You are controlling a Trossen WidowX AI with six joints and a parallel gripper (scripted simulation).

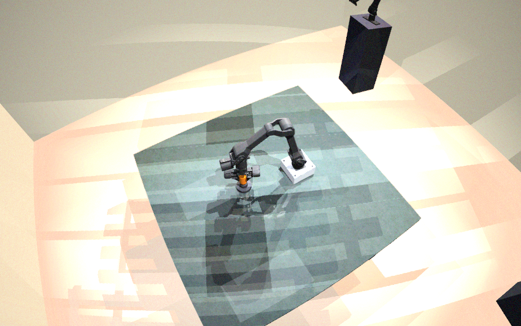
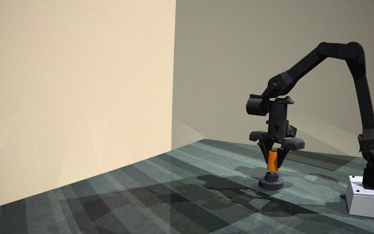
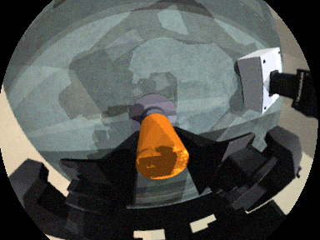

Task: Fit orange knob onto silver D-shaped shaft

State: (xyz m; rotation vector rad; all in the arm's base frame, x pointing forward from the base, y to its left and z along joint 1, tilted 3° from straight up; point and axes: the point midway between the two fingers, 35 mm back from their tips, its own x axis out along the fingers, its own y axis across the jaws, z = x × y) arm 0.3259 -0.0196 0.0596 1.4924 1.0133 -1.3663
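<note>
The orange knob [image 1: 242, 179] [image 2: 272, 161] [image 3: 157, 139] is upright between the fingers of my gripper [image 2: 273, 162] [image 3: 156, 132], which is shut on it. The round dark pedestal [image 1: 243, 188] [image 2: 271, 183] [image 3: 164, 103] stands on the mat directly below the knob. In the exterior view a short piece of the silver shaft [image 2: 272, 172] shows between the knob's lower end and the pedestal's raised collar, so the knob is above the pedestal and not touching it. The knob's hole and the shaft's flat side are hidden, and the shaft's top does not show.
The arm's white base box [image 1: 297, 171] [image 2: 361, 202] [image 3: 252, 85] stands on the green-grey mat [image 1: 307, 238], to the right of the pedestal. A tall dark block [image 1: 362, 57] with another black arm on it stands far off at the back. Part of another dark block [image 1: 512, 302] shows at lower right.
</note>
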